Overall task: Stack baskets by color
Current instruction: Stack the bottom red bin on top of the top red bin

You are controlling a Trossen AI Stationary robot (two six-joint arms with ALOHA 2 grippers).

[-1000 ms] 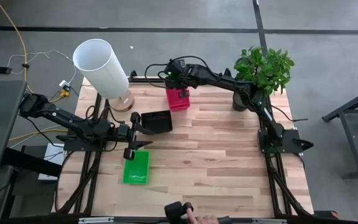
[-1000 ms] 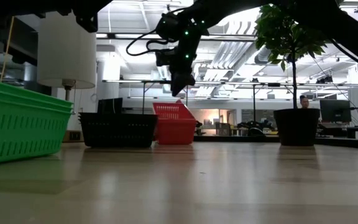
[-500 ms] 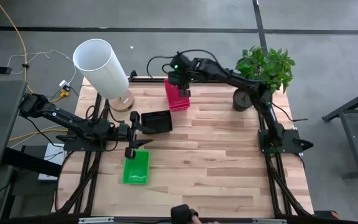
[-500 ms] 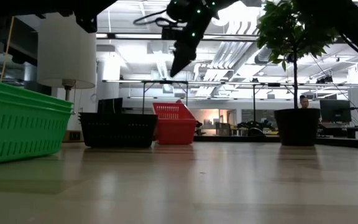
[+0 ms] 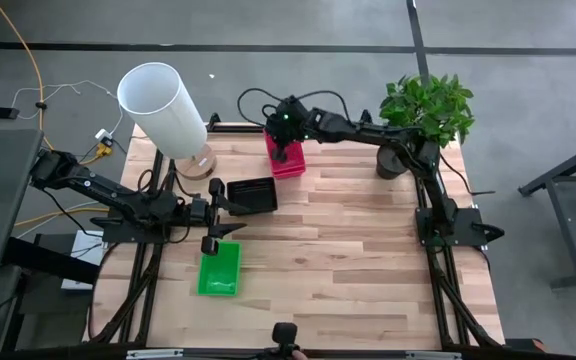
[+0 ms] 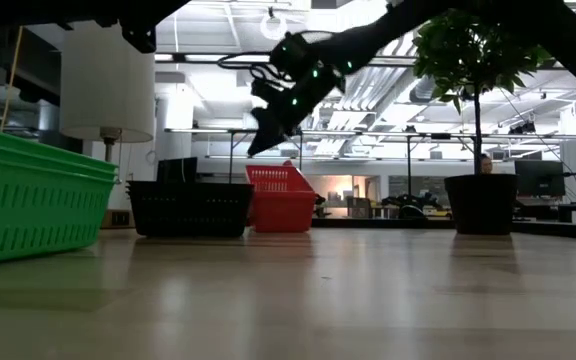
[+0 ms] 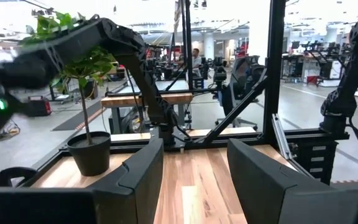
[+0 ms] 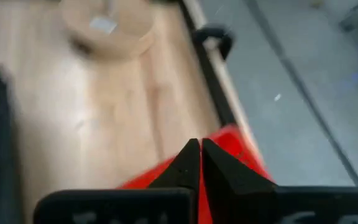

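Note:
A red basket stands at the table's far side; its top edge looks slanted in the low view. My right gripper hangs just above it, slanting down, fingers shut with nothing between them. A black basket rests on the table nearer the middle, and a green basket lies toward the near left. My left gripper waits open between the black and green baskets, level and touching nothing.
A tall white cylinder on a round wooden base stands at the far left corner. A potted plant stands at the far right. Bare wood spreads over the table's middle and right.
My right gripper rose from the red basket, then came down again toward the table's left. It has rolled and tipped from pointing straight down to slanting. The baskets have kept their places.

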